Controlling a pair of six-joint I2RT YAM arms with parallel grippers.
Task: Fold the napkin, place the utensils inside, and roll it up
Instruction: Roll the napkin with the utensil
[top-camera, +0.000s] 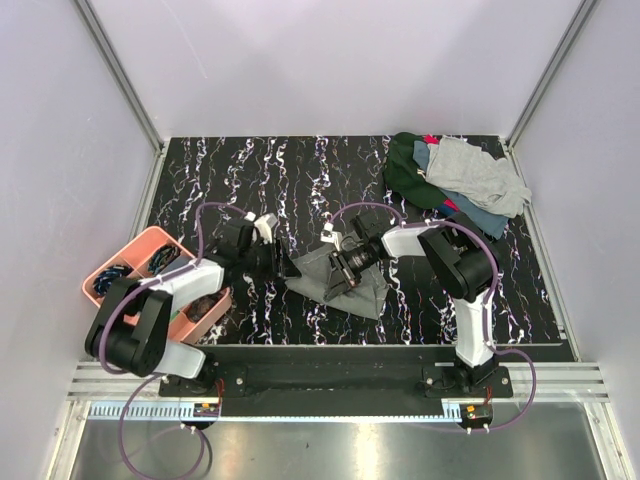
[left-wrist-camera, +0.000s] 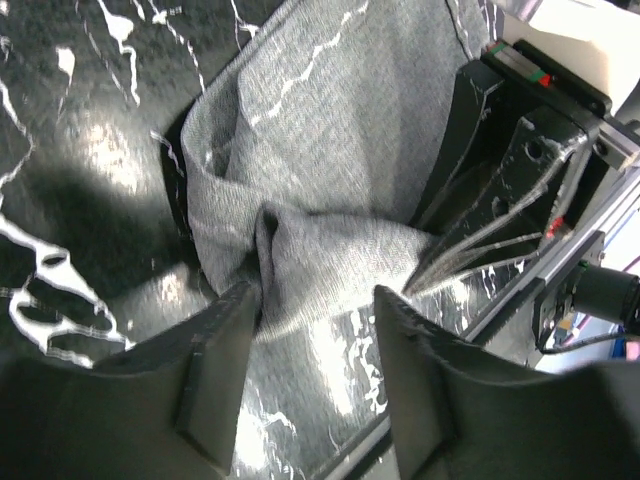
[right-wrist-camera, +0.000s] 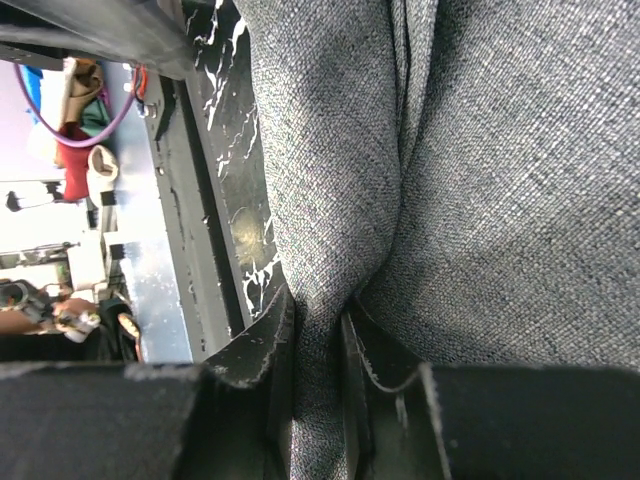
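Observation:
The grey napkin (top-camera: 345, 282) lies crumpled on the black marbled table, between my two grippers. My right gripper (right-wrist-camera: 318, 315) is shut on a raised fold of the napkin (right-wrist-camera: 450, 180), and cloth fills the gap between its fingers. It reaches in from the right (top-camera: 343, 268). My left gripper (left-wrist-camera: 315, 295) stands open at the napkin's left edge (top-camera: 280, 262). A bunched corner of the napkin (left-wrist-camera: 300, 230) lies just beyond its left fingertip, and bare table shows between the fingers. The utensils are out of view.
A pink divided tray (top-camera: 130, 262) with dark items sits at the left edge beside my left arm. A heap of green, light-grey and blue cloths (top-camera: 455, 175) lies at the back right. The right gripper's body (left-wrist-camera: 500, 150) shows close by in the left wrist view.

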